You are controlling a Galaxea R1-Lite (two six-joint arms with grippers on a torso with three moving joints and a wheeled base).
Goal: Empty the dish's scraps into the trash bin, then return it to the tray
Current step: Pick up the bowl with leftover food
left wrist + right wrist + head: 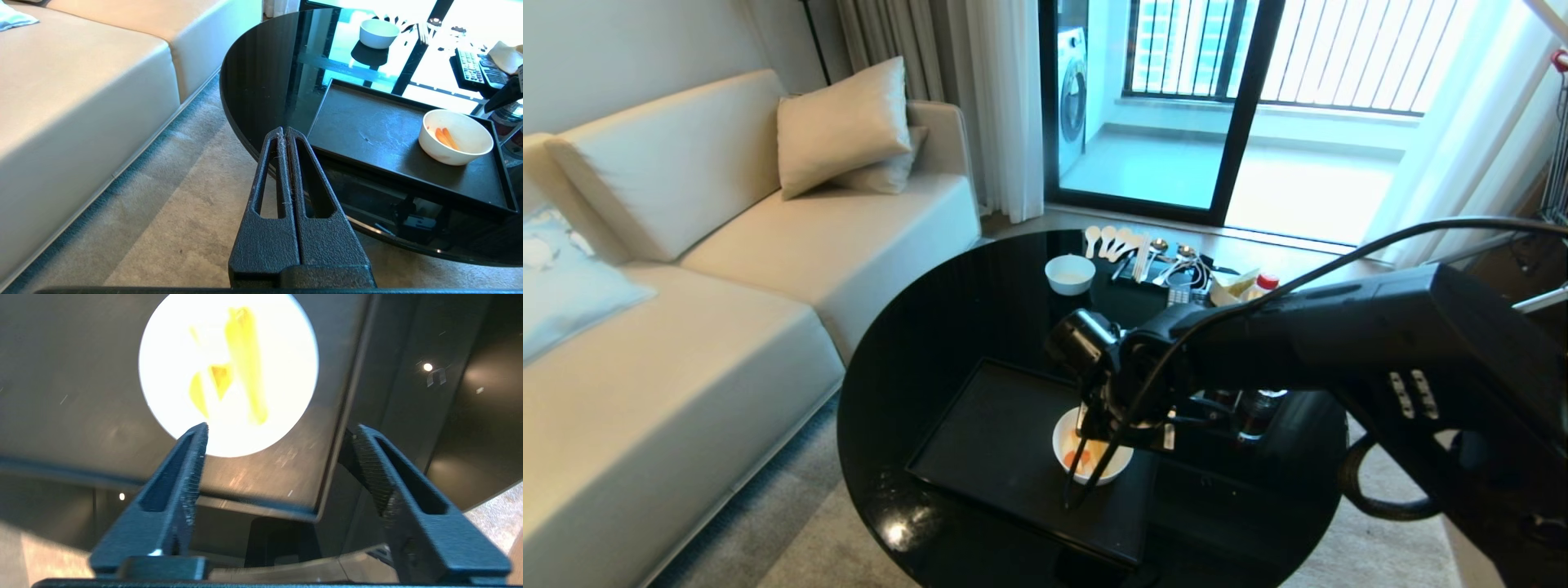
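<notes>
Right tool point(1086, 482) hung spread apart over the dish point(1092, 457) on the tray point(988, 441), scraps point(444, 138) inside, probably lining up a rim grab.

Black table point(931, 343) under tray point(996, 441), bowl point(1070, 273).

Small white bowl point(1070, 273), spoons point(1107, 240), remotes point(476, 67), sofa point(686, 269).

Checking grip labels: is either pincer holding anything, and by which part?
Nothing is held. The right pincer is open above the bowl; the left pincer is shut, empty.
</notes>
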